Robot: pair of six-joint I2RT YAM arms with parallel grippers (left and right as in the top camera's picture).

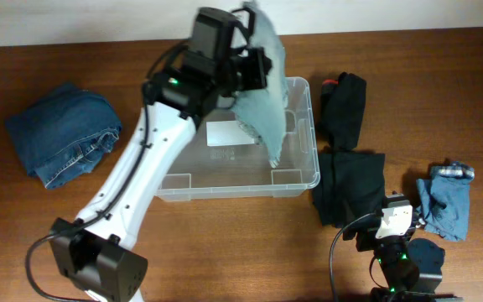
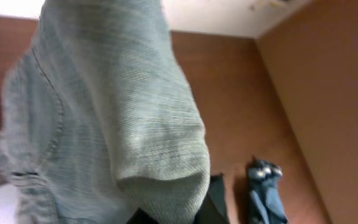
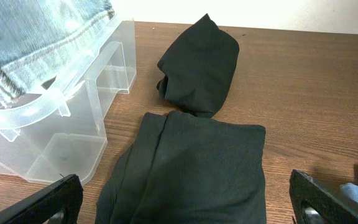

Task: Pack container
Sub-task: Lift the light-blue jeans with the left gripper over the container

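The container (image 1: 309, 180) is a clear plastic bin in the middle of the table, with a white label (image 1: 222, 134) on its base. My left gripper (image 1: 254, 67) is raised over its far right part, shut on a pale blue-grey denim garment (image 1: 267, 96) that hangs down into the bin. That cloth (image 2: 104, 112) covers about the left half of the left wrist view and hides the fingers. In the right wrist view the bin's corner (image 3: 55, 106) shows at left with the denim (image 3: 36, 31) above it. My right gripper (image 3: 188, 205) stands wide open and empty, low over a folded black garment (image 3: 191, 168).
Folded dark blue jeans (image 1: 65, 134) lie at the far left. Right of the bin lie a black bundle (image 1: 346, 105) and the flat black garment (image 1: 348, 189). A small blue denim piece (image 1: 447, 197) lies at the right, beside my right gripper (image 1: 388, 216).
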